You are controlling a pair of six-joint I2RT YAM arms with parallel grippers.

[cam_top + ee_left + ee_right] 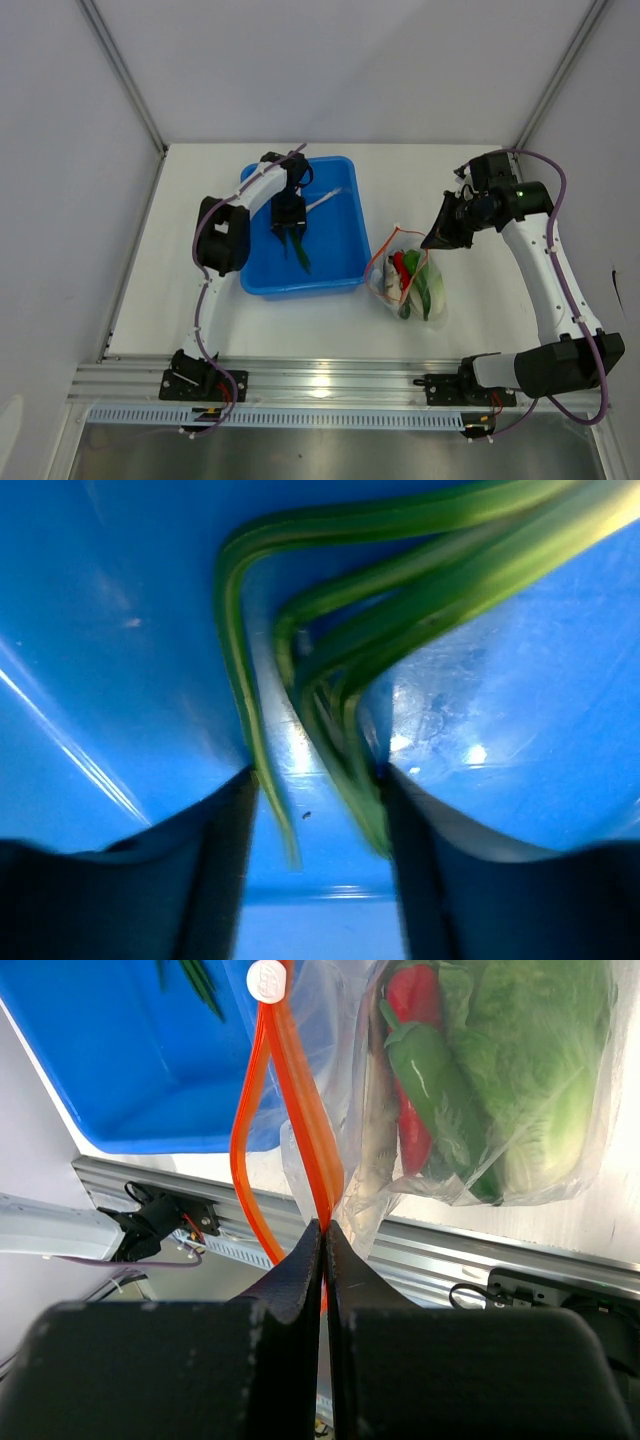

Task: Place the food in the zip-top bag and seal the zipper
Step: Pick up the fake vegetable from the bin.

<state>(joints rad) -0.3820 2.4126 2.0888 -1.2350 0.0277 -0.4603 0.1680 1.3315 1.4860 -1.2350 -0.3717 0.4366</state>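
Observation:
My left gripper (pixel 290 215) reaches down into the blue bin (pixel 335 200). In the left wrist view its jaws (pixel 318 775) stand apart around a bunch of dark green scallion leaves (pixel 430 590), which lie against the right finger (pixel 420 860). The leaves (pixel 300 252) trail toward the bin's near wall. The clear zip-top bag (pixel 412 280) lies right of the bin, its mouth gaping. My right gripper (pixel 323 1228) is shut on the orange zipper (pixel 300 1110). Inside the bag are a red chili (pixel 412 1000), a green pod (pixel 440 1090), a cabbage (pixel 540 1080) and a whitish stalk (pixel 375 1160).
A white slider (pixel 268 980) sits at the far end of the zipper strip. The aluminium rail (pixel 330 385) with both arm bases runs along the near edge. Grey walls (pixel 70 150) enclose the white table on the left, back and right.

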